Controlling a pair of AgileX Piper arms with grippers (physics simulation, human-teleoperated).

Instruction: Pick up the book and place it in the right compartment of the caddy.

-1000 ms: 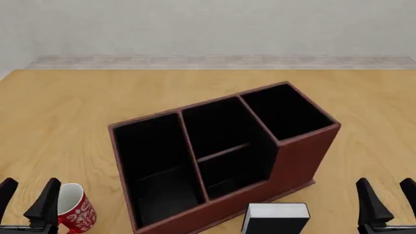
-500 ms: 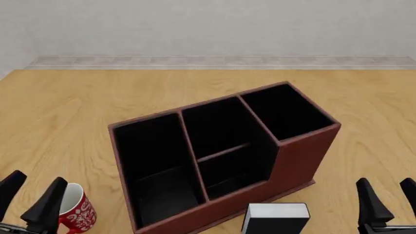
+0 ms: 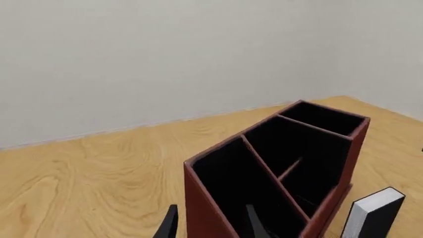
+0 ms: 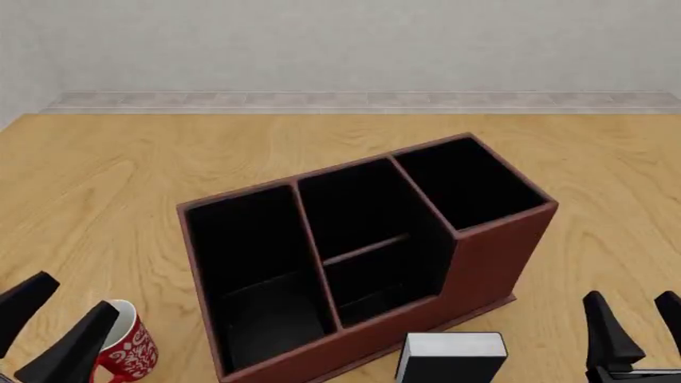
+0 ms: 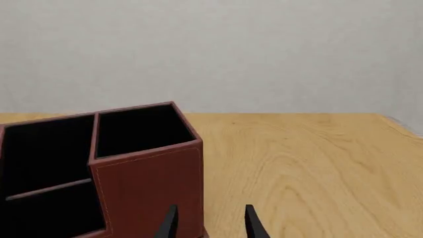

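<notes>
- Left end effector (image 4: 48, 331): low at the near left corner of the front view, fingers spread apart, nothing between them. Its dark fingers stand tilted, just beside the red mug.
- Right end effector (image 4: 636, 331): low at the near right corner, fingers upright and parted, holding nothing. Well apart from the book.
- Red mug (image 4: 123, 349): white pattern on its side, pale inside, upright on the desk (image 4: 96, 191), near the caddy's left front corner.
- Book (image 4: 451, 357): at the near edge of the front view, standing on the desk with the white page block facing up and black covers on either side. It sits just in front of the caddy's front wall, below the middle and right cells; whether it touches the wall cannot be told. The left wrist view shows it upright beside the caddy's low front.
- Caddy (image 4: 484, 259): dark reddish-brown, black lined, set at an angle on the desk, its right end farther back.
- Left cell is long with a low front wall; middle cell has a crossbar.
- Right compartment (image 4: 466, 182): squarish, full-height walls, dark inside, nothing seen in it.
- Farthest: pale wall (image 4: 340, 40) beyond the desk edge.
</notes>
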